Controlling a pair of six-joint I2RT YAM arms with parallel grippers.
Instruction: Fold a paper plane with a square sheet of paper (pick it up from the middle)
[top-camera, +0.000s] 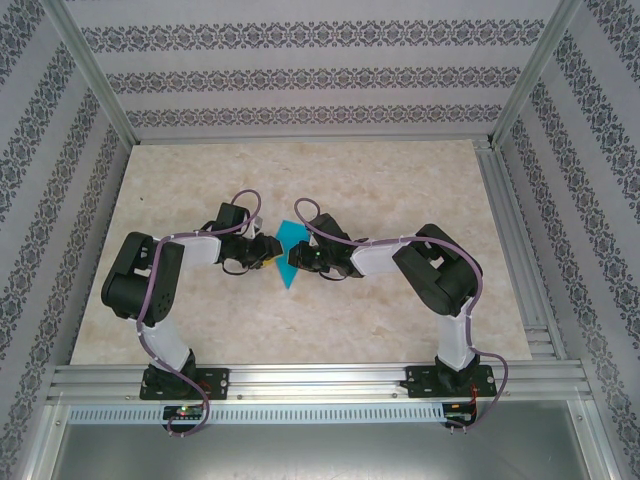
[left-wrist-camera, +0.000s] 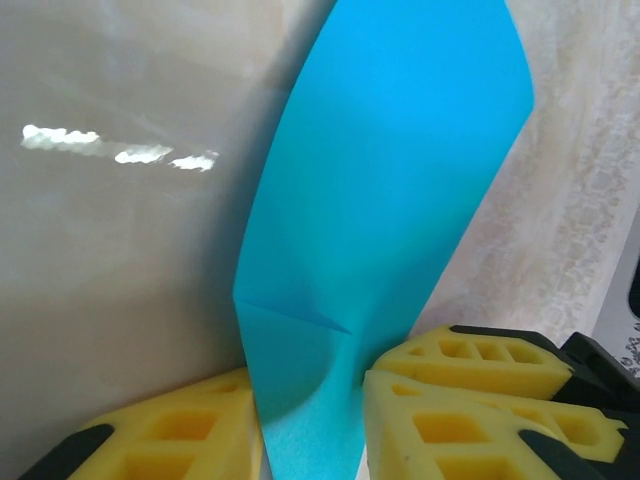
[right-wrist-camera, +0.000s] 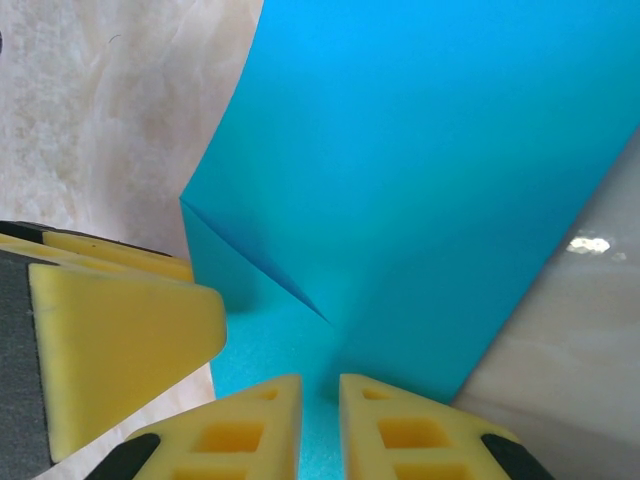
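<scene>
Top external view showed both arms bent inward from the bottom of the frame, so that the left tool and the right tool met nose to nose at mid-frame. The paper stood between them over the tabletop. That facing pose probably served the fold, with each tool taking the sheet near its middle so the two halves could be worked against each other.

Right wrist view had the right tool's yellow pads drawn nearly together at the bottom edge. A sliver of paper sat pinched in the narrow slot, so this tool looked clamped on the sheet. A short crease ran from the paper's left edge down toward the pads. One pad of the left tool sat at lower left, just beside the paper.

Left wrist view showed the left tool partly open at the bottom of the frame, with the paper rising between its pads and bowing toward the upper right. Whether those pads pressed on it, I could not tell.

Beyond the sheet lay pale marbled tabletop, and farther off the patterned walls. No brand, label or writing could be read on the paper, the pads or the arms.
</scene>
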